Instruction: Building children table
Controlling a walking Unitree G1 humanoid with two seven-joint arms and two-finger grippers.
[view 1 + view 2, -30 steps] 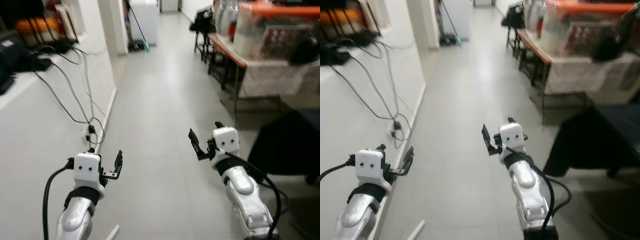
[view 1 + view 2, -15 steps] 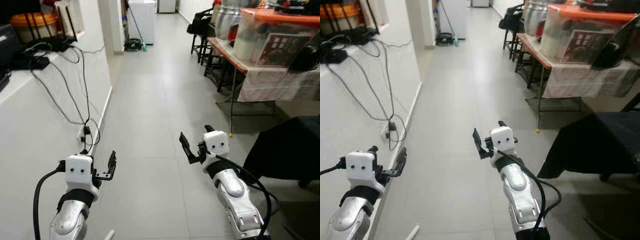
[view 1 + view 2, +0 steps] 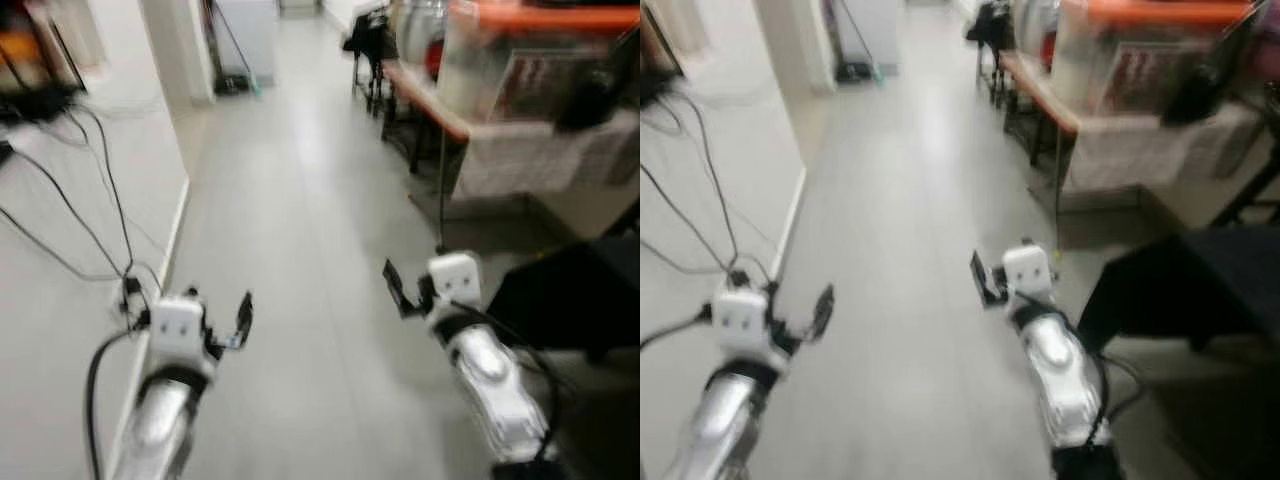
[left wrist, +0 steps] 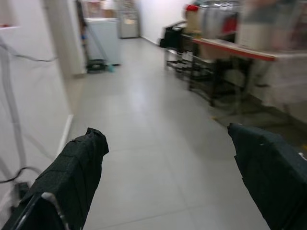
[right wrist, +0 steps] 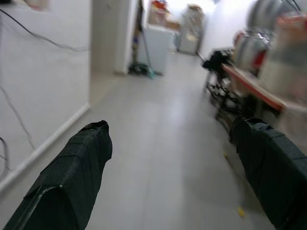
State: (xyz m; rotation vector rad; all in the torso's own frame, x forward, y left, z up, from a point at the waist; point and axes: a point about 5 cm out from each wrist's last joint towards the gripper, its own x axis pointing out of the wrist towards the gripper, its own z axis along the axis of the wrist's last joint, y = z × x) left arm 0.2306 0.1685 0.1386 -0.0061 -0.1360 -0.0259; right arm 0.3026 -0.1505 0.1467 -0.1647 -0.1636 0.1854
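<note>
**Two empty grippers, no table parts in sight**

Both arms were held out low in front of the robot as it stood in a long corridor. The left gripper point(image 4: 163, 191) had its black fingers point(image 4: 72, 177) spread wide apart with nothing between them, and the right gripper point(image 5: 172, 177) was spread just as wide, also empty. From where things lay, I judged the robot was walking toward wherever the children's table pieces were kept; none of the parts could be seen, so building had not begun. The next move called for finding those parts and steering to them with the grippers ready.

Grey floor tiles point(image 3: 300, 200) ran clear down the middle. Along the robot's left ran a white wall point(image 3: 60, 330) with black cables point(image 3: 100, 200) hanging down to a socket near the skirting. On the right stood a long table point(image 3: 430, 105) on thin dark legs, loaded with what looked like a clear storage box with an orange lid point(image 3: 530, 60), though the blur made that uncertain. Nearer, a black-draped shape point(image 3: 570, 300) jutted in beside the right arm and could catch it in passing. A white appliance point(image 4: 101, 40) stood at the far end.
</note>
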